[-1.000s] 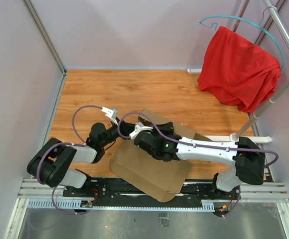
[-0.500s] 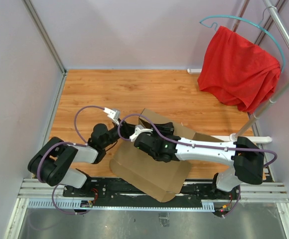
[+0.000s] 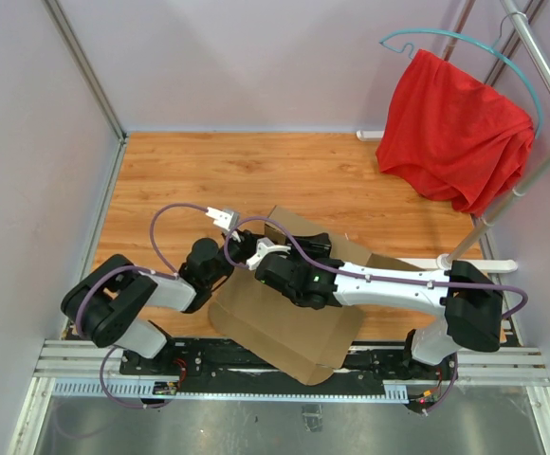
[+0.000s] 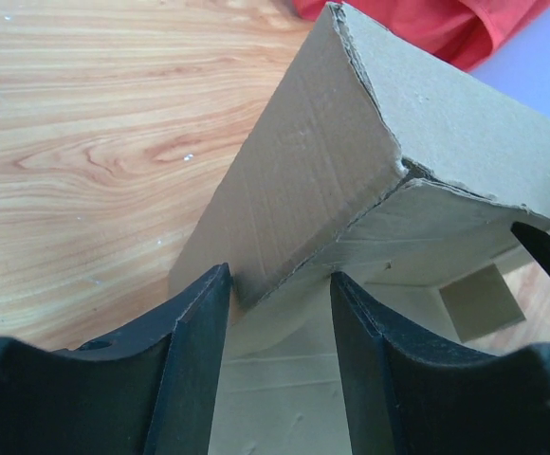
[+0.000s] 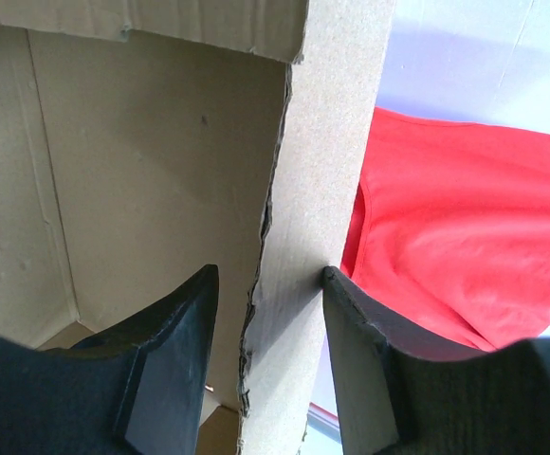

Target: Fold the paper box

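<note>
The paper box (image 3: 294,332) is brown cardboard, partly raised, lying at the near middle of the wooden table. Both grippers meet at its far left corner. My left gripper (image 3: 229,254) is open; in the left wrist view the left gripper (image 4: 278,277) straddles the low end of a raised wall's corner (image 4: 332,142), with space on each side. My right gripper (image 3: 256,252) is open too. Seen from the right wrist, the right gripper (image 5: 267,273) straddles an upright wall edge (image 5: 337,142); its right finger (image 5: 351,322) lies against the cardboard, its left finger (image 5: 175,351) stands apart.
A red cloth (image 3: 455,133) hangs from a teal hanger (image 3: 465,43) on a metal rack (image 3: 540,66) at the back right. Lilac walls close in the wooden table (image 3: 190,171) on left, back and right. The arm bases sit on a rail (image 3: 275,365) at the near edge.
My right gripper's jaws have come apart off the cardboard wall they were shut on. The left arm has shifted slightly right, closer to the box corner.
</note>
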Action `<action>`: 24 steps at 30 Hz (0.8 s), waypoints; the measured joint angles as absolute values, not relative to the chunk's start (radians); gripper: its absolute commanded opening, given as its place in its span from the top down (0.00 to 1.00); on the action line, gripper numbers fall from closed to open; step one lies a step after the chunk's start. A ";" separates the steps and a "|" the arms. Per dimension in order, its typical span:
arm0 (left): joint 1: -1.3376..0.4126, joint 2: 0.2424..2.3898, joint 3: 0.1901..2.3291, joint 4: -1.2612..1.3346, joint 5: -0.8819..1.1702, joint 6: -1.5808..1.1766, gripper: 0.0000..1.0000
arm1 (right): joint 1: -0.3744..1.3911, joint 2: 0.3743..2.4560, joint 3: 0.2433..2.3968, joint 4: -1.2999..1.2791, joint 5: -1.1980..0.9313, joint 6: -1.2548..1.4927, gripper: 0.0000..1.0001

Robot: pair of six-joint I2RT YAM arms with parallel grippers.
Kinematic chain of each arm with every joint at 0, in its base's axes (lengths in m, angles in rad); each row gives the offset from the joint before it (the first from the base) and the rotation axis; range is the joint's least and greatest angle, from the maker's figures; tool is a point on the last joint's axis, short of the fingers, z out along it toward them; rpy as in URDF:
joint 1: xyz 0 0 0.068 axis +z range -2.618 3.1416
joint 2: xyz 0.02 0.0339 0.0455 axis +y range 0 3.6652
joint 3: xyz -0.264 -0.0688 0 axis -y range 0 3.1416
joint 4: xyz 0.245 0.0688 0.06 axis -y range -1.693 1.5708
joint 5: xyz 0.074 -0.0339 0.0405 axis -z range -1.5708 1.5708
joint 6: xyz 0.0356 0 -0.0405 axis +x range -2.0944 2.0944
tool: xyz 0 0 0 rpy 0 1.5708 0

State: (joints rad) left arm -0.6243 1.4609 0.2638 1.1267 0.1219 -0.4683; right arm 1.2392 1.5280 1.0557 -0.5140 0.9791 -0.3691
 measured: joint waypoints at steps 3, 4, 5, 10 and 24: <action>-0.653 1.494 0.277 1.151 0.051 -0.457 0.51 | 1.239 1.528 1.056 -0.517 0.977 -0.368 0.53; -0.661 1.505 0.277 1.167 0.028 -0.455 0.54 | 1.239 1.528 1.056 -0.519 0.977 -0.368 0.52; -0.668 1.517 0.277 1.182 0.008 -0.455 0.61 | 1.239 1.528 1.056 -0.521 0.976 -0.368 0.53; -0.686 1.580 0.273 1.267 -0.088 -0.458 1.00 | 1.239 1.528 1.057 -0.522 0.973 -0.366 0.52; -0.728 1.662 0.267 1.394 -0.193 -0.456 1.00 | 1.231 1.443 1.075 -0.549 0.858 -0.297 0.40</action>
